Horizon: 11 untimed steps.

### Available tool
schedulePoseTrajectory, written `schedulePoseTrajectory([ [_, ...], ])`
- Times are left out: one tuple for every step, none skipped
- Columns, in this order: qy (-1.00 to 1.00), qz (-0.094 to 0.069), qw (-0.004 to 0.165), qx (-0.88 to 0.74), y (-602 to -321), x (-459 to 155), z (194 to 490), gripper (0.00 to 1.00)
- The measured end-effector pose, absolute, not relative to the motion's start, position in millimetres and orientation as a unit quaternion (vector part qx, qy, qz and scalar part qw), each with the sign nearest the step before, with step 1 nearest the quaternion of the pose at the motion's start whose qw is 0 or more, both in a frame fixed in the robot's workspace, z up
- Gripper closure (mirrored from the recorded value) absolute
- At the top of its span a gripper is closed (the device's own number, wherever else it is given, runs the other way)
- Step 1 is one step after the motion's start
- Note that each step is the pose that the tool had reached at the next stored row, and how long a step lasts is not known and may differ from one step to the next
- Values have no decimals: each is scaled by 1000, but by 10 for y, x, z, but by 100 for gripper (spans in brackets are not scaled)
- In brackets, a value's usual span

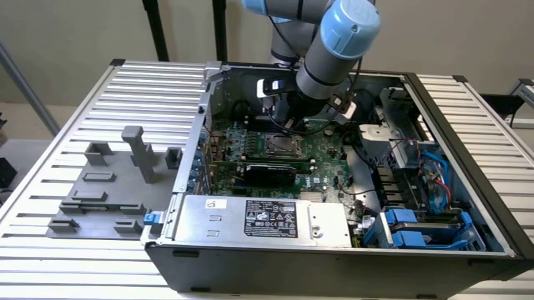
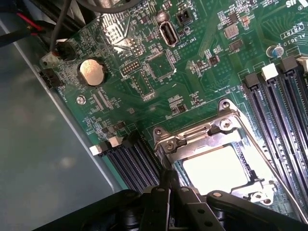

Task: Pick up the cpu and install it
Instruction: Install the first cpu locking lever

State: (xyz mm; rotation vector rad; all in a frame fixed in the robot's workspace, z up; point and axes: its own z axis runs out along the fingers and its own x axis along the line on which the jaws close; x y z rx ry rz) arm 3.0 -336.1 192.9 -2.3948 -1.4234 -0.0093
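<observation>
The cpu (image 2: 219, 168), a pale silvery square, lies flat inside the metal-framed socket (image 2: 192, 139) on the green motherboard (image 2: 202, 43). The frame's bars cross its edges. My gripper (image 2: 166, 185) is shut, with its black fingers pressed together and their tips at the socket frame's edge, right beside the cpu. Nothing shows between the fingers. In the exterior view the arm reaches down into the open computer case, with the gripper (image 1: 288, 127) just above the socket (image 1: 278, 145).
Memory slots (image 2: 284, 106) run beside the socket, and a coin battery (image 2: 91, 72) sits further off. A long black expansion card (image 1: 267, 170), the power supply (image 1: 259, 219) and blue drive cages (image 1: 417, 228) fill the case. A grey fixture tray (image 1: 109, 187) lies on the exterior view's left.
</observation>
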Motion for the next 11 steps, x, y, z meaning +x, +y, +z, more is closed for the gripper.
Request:
schedulePoseTrajectory([
  [-503, -4, 177, -846, -3361, 29, 1928, 89],
  [-503, -4, 178, -846, -3361, 29, 1928, 89],
  [-503, -4, 178, -846, -3361, 30, 1928, 89],
  [-503, -4, 178, -845, -3361, 30, 1928, 89],
  [-503, -4, 179, -845, -3361, 30, 1928, 89],
  [-504, -4, 179, -845, -3361, 30, 1928, 89],
  [-504, -5, 179, -845, -3361, 30, 1928, 89],
  [-504, -5, 180, -845, -3361, 30, 1928, 89],
  [-504, -5, 180, -845, -3361, 30, 1928, 89],
  [-504, -5, 180, -845, -3361, 30, 1928, 89],
  [-504, -5, 180, -845, -3361, 30, 1928, 89],
])
